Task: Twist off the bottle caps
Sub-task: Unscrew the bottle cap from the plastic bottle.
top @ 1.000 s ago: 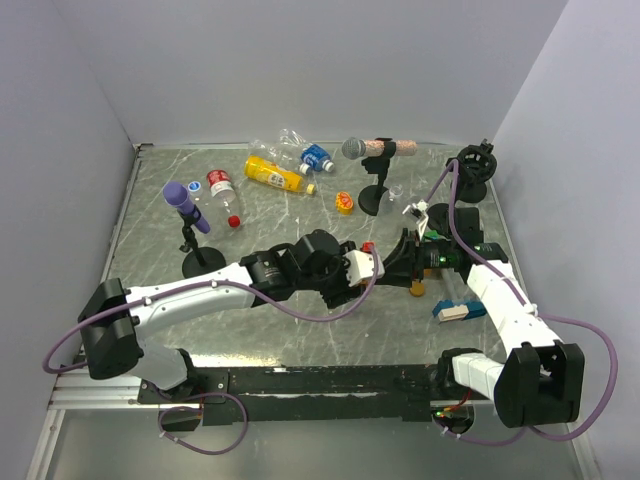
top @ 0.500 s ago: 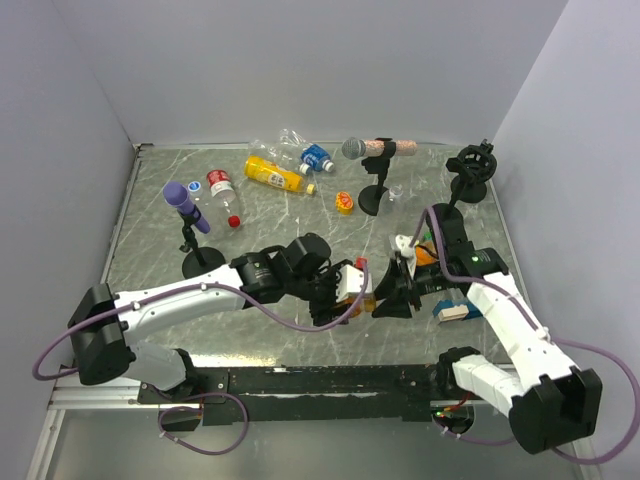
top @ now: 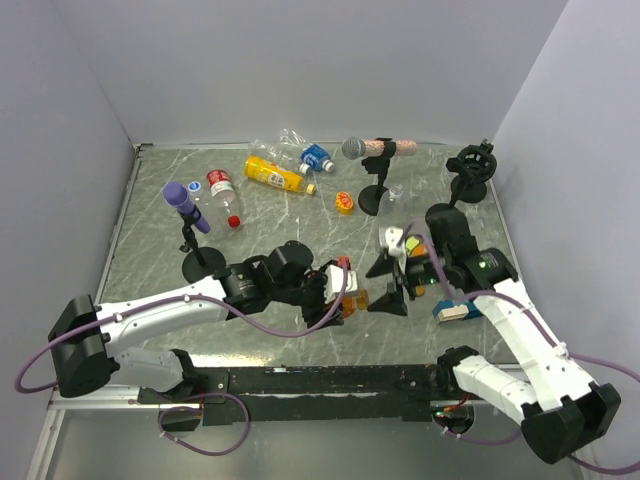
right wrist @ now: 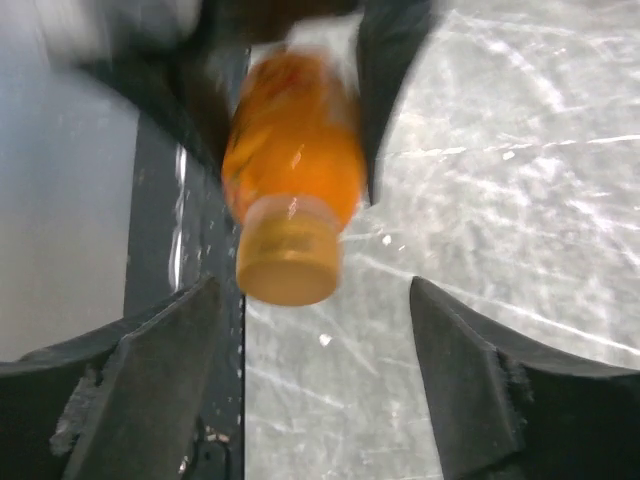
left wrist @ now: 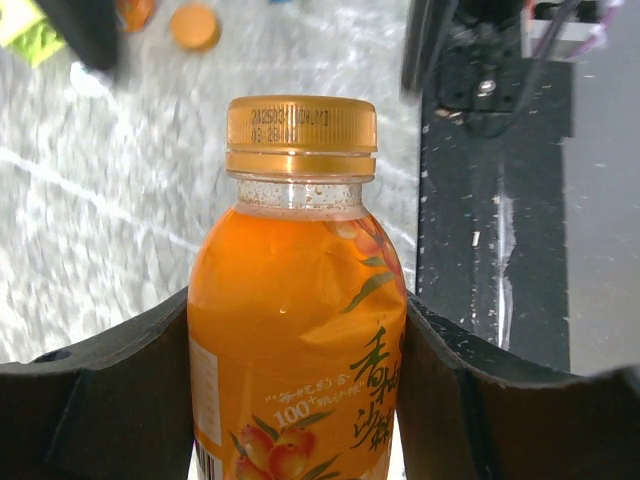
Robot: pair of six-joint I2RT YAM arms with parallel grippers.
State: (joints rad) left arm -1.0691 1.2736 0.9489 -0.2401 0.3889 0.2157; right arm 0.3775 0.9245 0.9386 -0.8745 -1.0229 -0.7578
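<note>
My left gripper [left wrist: 298, 345] is shut on a stubby orange bottle [left wrist: 300, 330], its dark pads pressed on both sides of the body. The orange-brown cap [left wrist: 301, 135] sits on the bottle's neck. In the top view the bottle [top: 352, 298] lies level near the table's front, cap toward my right gripper [top: 386, 287]. That right gripper [right wrist: 315, 320] is open, with the cap [right wrist: 288, 262] just ahead of its fingertips, nearer the left finger and untouched. The right wrist view is blurred.
At the back lie a yellow bottle [top: 272, 175], a clear blue-labelled bottle [top: 315, 157] and a red-labelled one [top: 220, 185], with a red cap [top: 233, 221] nearby. Microphones on stands are purple-headed [top: 185, 205] and grey-headed [top: 360, 150]. A loose orange cap [left wrist: 194, 25] lies beyond the bottle.
My right gripper has opened and swung down in front of the bottle's cap. The left arm has carried the orange bottle toward the table's near edge.
</note>
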